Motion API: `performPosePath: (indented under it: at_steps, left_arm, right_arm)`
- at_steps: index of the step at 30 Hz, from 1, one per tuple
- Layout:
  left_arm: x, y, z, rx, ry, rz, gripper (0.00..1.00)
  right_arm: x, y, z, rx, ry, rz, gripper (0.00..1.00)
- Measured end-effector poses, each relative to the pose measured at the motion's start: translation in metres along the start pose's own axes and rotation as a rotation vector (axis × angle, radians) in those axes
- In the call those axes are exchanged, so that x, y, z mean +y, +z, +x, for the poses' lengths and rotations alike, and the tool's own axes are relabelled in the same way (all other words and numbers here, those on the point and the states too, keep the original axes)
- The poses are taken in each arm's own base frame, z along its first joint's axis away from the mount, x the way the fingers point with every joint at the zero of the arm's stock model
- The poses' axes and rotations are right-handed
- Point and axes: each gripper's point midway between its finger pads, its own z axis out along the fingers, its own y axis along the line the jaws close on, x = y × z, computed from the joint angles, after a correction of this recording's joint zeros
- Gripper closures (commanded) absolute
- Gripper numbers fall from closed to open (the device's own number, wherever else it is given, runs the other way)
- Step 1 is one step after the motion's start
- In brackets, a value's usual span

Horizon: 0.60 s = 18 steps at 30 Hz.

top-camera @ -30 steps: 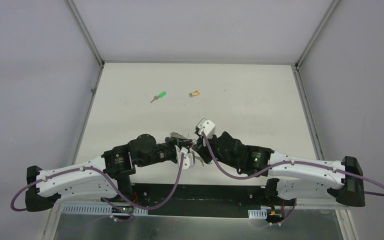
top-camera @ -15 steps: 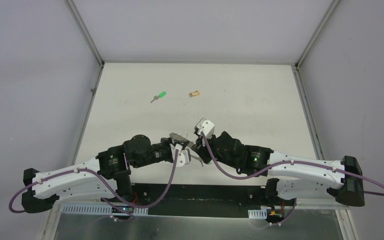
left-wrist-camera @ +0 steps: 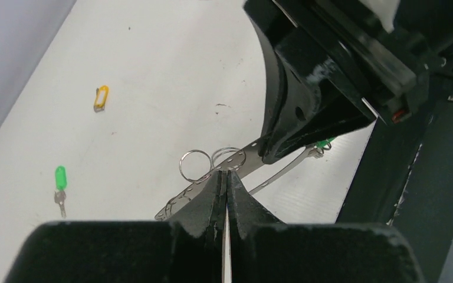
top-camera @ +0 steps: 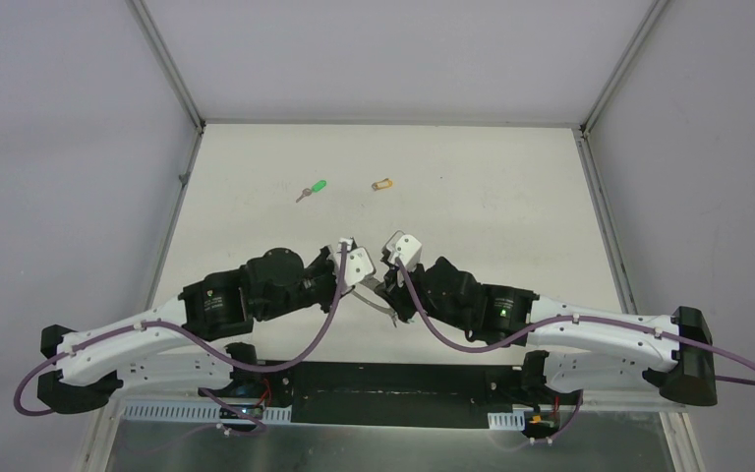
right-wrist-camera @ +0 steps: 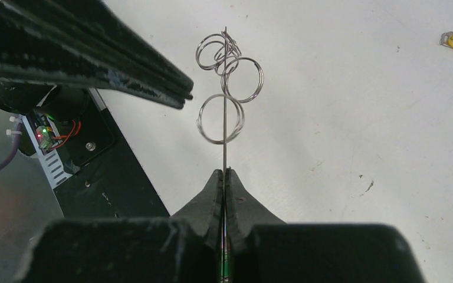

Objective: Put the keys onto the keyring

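White table [top-camera: 492,197], grey walls [top-camera: 59,147]. Right gripper [right-wrist-camera: 224,172] is clamped on the thin grey metal keyring [right-wrist-camera: 225,106], a strip seen edge-on that sticks out at 12 o'clock from its tips, with small wire rings hanging on it. Left gripper [left-wrist-camera: 225,174] is pressed together with nothing visibly held; the keyring sits just past its tips at 12 o'clock, contact unclear. Both keys lie loose on the table, well apart from the grippers: tiny green-headed metal key [top-camera: 312,189] at 11 o'clock, tiny yellow-tan-headed key [top-camera: 382,184] at 12 o'clock.
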Motion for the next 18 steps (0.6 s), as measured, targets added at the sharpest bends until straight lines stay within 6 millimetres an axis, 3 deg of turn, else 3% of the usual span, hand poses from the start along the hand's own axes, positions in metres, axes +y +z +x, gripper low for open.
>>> performPosePath:
  at_steps: [9,10,12,18]
  left_arm:
    - [0.006,-0.002,-0.015,0.077,-0.171,-0.049,1.00]
    - [0.007,-0.002,-0.016,0.081,-0.182,-0.052,0.96]
    - [0.007,-0.003,-0.017,0.089,-0.208,-0.060,0.73]
    - [0.011,-0.010,-0.014,0.098,-0.365,-0.120,0.50]
  right_arm:
    - [-0.002,-0.001,0.006,0.022,-0.016,0.005,1.00]
    - [-0.002,-0.001,0.006,0.023,-0.018,0.005,1.00]
    - [-0.002,-0.001,0.006,0.023,-0.018,0.005,1.00]
    - [-0.002,-0.001,0.006,0.023,-0.021,0.005,1.00]
